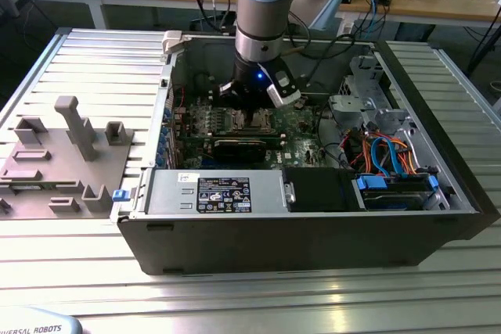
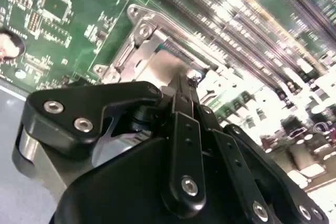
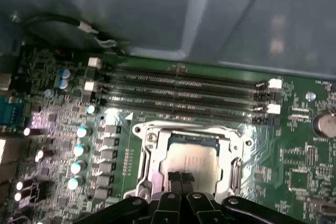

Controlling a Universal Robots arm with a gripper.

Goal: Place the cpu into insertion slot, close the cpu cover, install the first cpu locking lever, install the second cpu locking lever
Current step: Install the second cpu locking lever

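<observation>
The silver-topped cpu [image 3: 191, 157] lies seated in the insertion slot [image 3: 235, 174] on the green motherboard. The cpu cover [image 3: 151, 153], a silvery frame, lies flat around it with the chip showing through its window. My gripper [image 3: 181, 178] is shut, its black fingertips pressed together right over the near edge of the cpu. In the second wrist view the gripper [image 2: 184, 83] tapers to a closed tip just above the cpu [image 2: 163, 65] and the cpu cover [image 2: 137, 34]. In the exterior view the gripper [image 1: 249, 107] reaches down into the open computer case over the socket.
Long memory slots [image 3: 184, 85] run beside the socket, and a row of capacitors [image 3: 79, 150] stands on its other side. The case holds a power supply [image 1: 215, 192] at the front and a drive cage with cables [image 1: 391, 163] at the exterior view's right. A grey fixture [image 1: 55, 154] sits outside.
</observation>
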